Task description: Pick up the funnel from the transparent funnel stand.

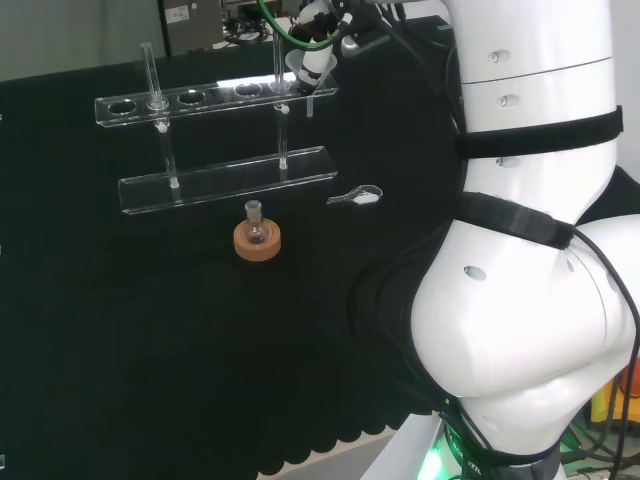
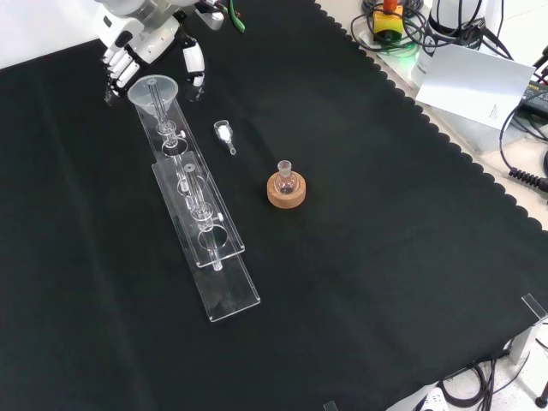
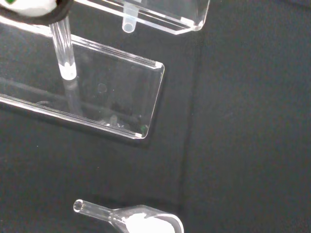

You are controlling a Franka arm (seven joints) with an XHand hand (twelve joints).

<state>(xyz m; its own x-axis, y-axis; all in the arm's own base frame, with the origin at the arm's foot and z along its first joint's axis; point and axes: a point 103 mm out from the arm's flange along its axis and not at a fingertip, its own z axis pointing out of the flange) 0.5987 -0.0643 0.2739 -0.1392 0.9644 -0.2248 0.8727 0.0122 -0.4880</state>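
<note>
- The clear glass funnel (image 2: 155, 92) still sits in the transparent plastic funnel stand (image 2: 199, 224), at the end hole of the upper shelf. In the front view this is the far end of the stand; its stem hangs down through the hole.
- The black and white robot hand (image 2: 141, 47) is just behind the funnel in the front view. The fingers (image 2: 114, 73) point down beside the cone, and the thumb (image 2: 193, 62) stands on the other side, apart from them.
- The fingers look relaxed and spread, with the funnel about between them and the thumb. No finger clearly touches the glass, so the grasp seems not yet made.
- In judgement, the approach is almost done. Closing on the cone and lifting it straight up out of the hole are left.
- A small round glass flask (image 2: 285, 176) stands on a cork ring (image 2: 286, 193), well apart from the stand. What it holds cannot be told.
- A small clear glass scoop (image 3: 141, 221) lies on the black cloth (image 2: 385, 257) near the stand, with a little white matter in its bowl.
</note>
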